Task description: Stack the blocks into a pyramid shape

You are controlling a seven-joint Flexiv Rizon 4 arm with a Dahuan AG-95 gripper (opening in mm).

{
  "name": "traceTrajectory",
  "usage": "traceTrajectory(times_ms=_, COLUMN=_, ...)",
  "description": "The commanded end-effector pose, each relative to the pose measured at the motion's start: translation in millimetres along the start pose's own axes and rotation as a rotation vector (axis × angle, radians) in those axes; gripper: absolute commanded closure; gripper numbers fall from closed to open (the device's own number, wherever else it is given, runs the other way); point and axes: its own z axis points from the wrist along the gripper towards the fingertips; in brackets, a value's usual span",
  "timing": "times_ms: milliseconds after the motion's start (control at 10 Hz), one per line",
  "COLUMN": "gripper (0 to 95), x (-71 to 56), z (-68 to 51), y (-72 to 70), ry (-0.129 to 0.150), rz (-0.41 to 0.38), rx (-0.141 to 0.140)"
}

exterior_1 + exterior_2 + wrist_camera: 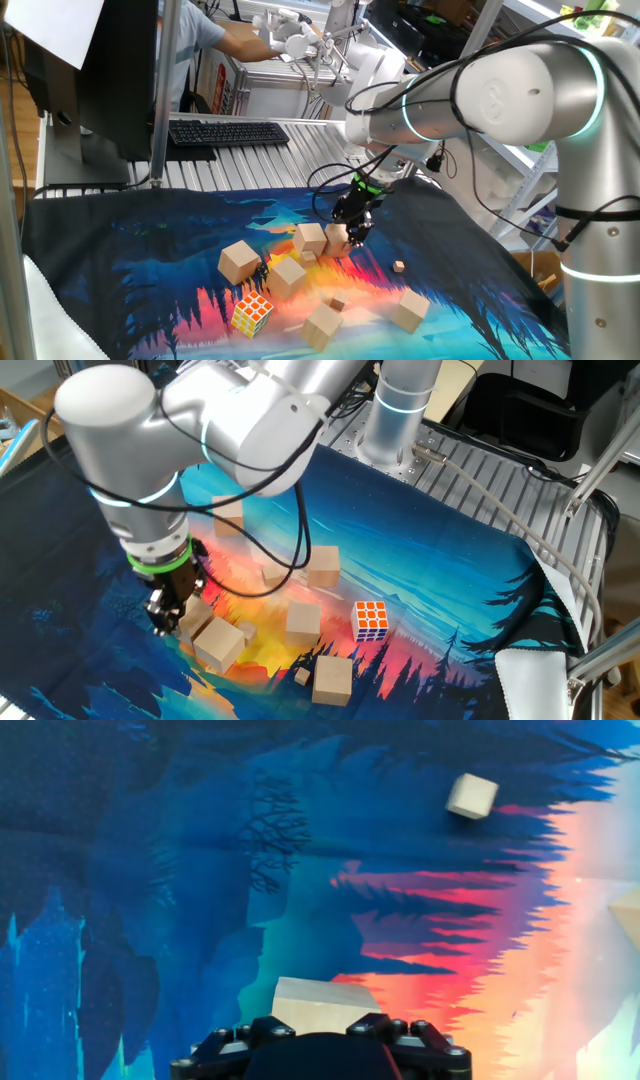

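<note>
Several pale tan wooden blocks lie scattered on the printed cloth. My gripper is low at the far side of the group, shut on one block, which sits right beside another block. In the other fixed view the gripper holds that block next to its neighbour. The hand view shows the held block between the jaws of my gripper. Loose blocks lie at left, centre, near front and right.
A multicoloured puzzle cube stands at the front left. Tiny wooden cubes lie among the blocks, one ahead of the hand. A keyboard and a metal post stand behind the cloth.
</note>
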Motion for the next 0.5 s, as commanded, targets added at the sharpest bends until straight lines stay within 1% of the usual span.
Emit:
traceTrajectory(times_ms=100, gripper=95.0, x=3.3, z=-0.4, y=0.5, ry=-0.002, rz=0.012, rx=-0.001)
traceTrajectory(times_ms=500, gripper=95.0, x=5.9, z=3.1, y=5.5, ry=-0.007, rz=0.016, rx=-0.002)
